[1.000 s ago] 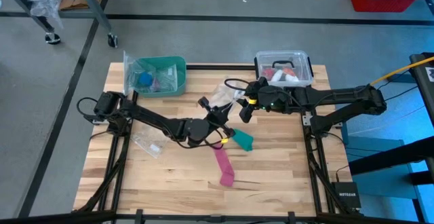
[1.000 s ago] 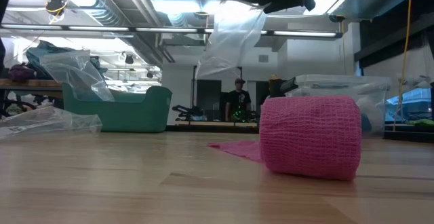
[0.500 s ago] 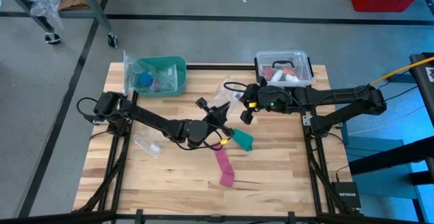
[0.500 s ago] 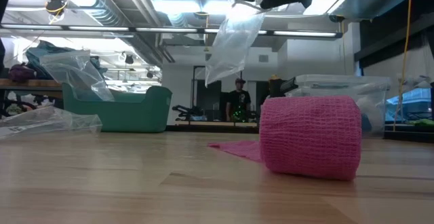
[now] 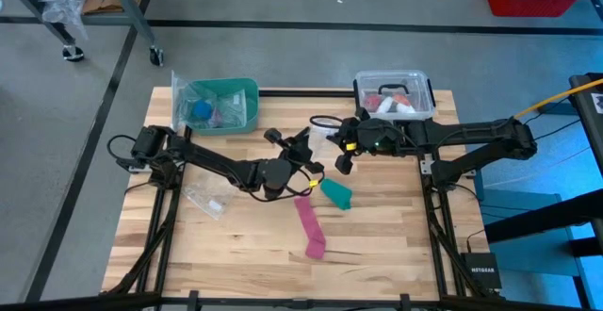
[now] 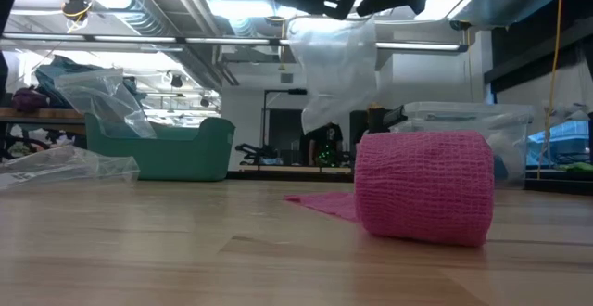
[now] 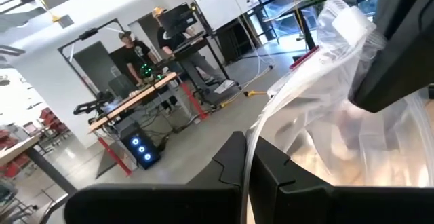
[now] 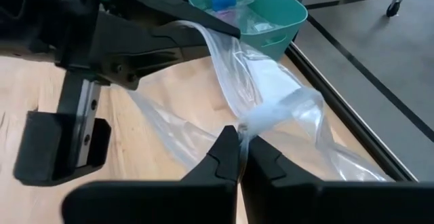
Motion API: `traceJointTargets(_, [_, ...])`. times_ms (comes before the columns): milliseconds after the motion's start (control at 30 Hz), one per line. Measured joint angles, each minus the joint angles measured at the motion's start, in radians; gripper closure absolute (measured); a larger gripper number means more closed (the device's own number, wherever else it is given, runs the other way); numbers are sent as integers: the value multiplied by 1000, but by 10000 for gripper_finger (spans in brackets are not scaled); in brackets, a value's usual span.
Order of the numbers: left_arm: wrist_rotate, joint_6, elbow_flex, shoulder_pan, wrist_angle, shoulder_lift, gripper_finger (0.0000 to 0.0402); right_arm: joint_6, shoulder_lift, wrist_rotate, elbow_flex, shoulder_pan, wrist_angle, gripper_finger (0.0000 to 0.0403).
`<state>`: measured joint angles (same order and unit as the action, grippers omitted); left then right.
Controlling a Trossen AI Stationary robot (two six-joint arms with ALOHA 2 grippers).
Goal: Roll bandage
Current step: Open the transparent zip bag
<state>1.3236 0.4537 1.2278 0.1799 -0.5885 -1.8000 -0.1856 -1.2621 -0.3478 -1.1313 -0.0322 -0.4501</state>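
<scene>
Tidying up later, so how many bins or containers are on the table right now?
2. A teal bin sits at the far left of the table, and a clear lidded container at the far right. Neither arm hides any other that I can see.

Both grippers and the clear bag point(image 5: 318, 139) are crowding the mid-counter above your bandage point(image 5: 336, 194); the pink strip point(image 5: 310, 224) is lying alongside; near counter point(image 5: 377, 254) is staying open to you.
</scene>
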Motion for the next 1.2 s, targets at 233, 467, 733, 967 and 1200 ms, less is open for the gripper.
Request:
traceJointTargets(233, [-72, -28, 0, 2, -7, 16, 362, 8, 0, -28, 0, 0, -4, 399])
traceJointTargets(467, [-75, -9, 0, 44, -3, 75, 272, 12, 4, -86, 0, 0, -47, 401])
traceJointTargets(733, [-87, 119, 0, 125, -3, 154, 212, 53, 70, -78, -3, 3, -64, 401])
traceJointTargets(967, [-117, 46, 1, 134, 5, 164, 195, 100, 83, -71, -2, 5, -20, 402])
traceJointTargets(1200, [-407, -209, 1, 101, 7, 164, 176, 108, 51, -103, 1, 10, -31, 402])
